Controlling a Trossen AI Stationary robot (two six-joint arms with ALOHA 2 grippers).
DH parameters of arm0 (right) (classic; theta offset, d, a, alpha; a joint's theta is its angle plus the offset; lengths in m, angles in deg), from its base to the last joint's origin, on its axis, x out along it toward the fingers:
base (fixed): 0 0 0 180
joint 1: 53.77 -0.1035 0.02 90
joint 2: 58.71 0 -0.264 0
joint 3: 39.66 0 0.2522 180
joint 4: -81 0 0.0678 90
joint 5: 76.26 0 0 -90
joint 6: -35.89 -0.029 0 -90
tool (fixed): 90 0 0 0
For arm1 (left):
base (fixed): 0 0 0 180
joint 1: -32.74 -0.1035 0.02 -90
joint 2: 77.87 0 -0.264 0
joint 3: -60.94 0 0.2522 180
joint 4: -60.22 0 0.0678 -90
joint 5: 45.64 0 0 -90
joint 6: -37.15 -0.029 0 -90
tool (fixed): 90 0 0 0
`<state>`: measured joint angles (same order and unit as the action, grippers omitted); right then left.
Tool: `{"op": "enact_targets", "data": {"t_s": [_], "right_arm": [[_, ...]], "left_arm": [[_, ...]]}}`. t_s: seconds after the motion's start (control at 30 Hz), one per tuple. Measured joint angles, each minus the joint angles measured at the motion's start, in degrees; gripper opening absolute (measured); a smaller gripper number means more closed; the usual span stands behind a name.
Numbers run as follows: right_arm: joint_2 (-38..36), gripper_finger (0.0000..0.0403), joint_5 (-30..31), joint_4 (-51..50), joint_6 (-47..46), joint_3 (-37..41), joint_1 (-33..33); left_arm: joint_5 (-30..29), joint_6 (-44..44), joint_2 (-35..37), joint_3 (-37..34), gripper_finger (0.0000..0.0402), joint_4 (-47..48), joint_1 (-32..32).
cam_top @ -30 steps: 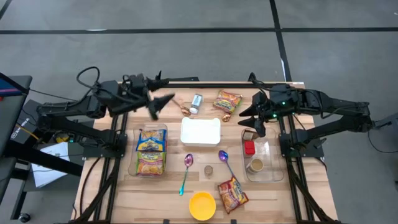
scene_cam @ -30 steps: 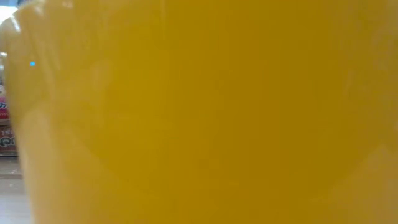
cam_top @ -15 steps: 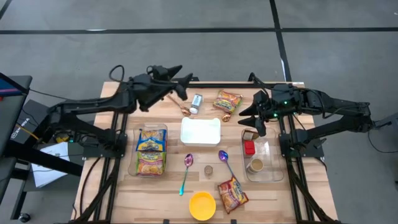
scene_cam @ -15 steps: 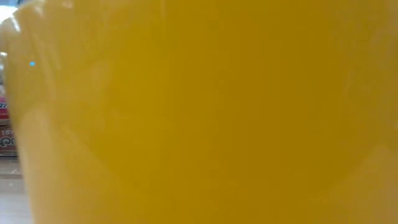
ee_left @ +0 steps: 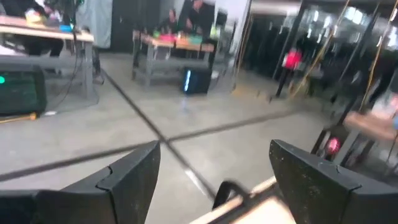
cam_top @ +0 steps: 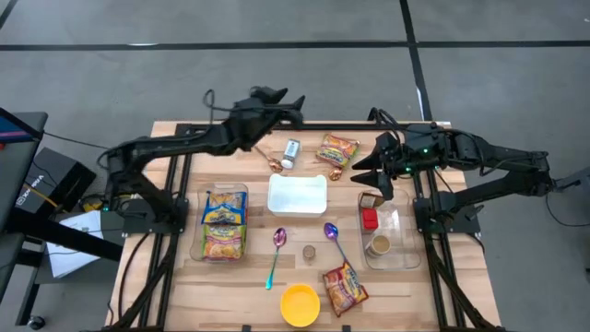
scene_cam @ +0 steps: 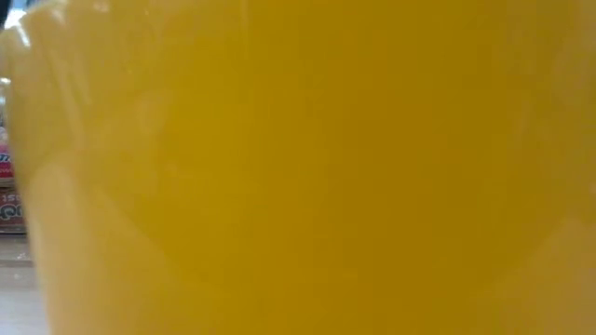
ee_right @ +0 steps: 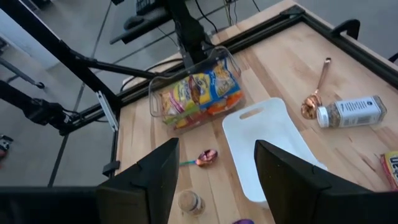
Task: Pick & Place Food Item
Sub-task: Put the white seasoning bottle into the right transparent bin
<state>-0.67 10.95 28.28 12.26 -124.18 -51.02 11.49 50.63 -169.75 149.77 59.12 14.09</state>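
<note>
Grey concrete floor around a wooden table (cam_top: 175, 295). Mid-table: white board (cam_top: 297, 195); far of it, a jar (cam_top: 292, 150) on its side, copper spoon (cam_top: 274, 163), and a noodle packet (cam_top: 337, 149). Second packet (cam_top: 344, 287) near front edge, beside yellow bowl (cam_top: 300, 304), which blocks the whole low view (scene_cam: 298, 167). Two iridescent spoons (cam_top: 277, 254) and a small jar (cam_top: 310, 251) between board and bowl. Left bin (cam_top: 224, 224) filled with packets; right bin (cam_top: 387, 231) with red item and a cup. Left gripper (cam_top: 297, 106) at far edge, raised, fingers (ee_left: 134, 177) apart, nothing held, facing the room. Right gripper (cam_top: 366, 173) between far packet and right bin, fingers (ee_right: 152, 174) apart, empty.
</note>
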Motion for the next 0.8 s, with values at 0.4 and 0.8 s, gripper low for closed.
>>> {"op": "enact_targets", "data": {"t_s": [0.4,0.8], "right_arm": [[0.00,0.0202,-0.20,0.88,-2.80,0.00,-0.04],[0.00,0.0202,-0.17,0.87,-2.15,0.00,0.02]], "left_arm": [[2.28,7.57,-19.63,27.41,0.0296,37.18,-5.45],[13.89,20.21,-31.36,32.94,0.0296,54.54,-10.11]]}}
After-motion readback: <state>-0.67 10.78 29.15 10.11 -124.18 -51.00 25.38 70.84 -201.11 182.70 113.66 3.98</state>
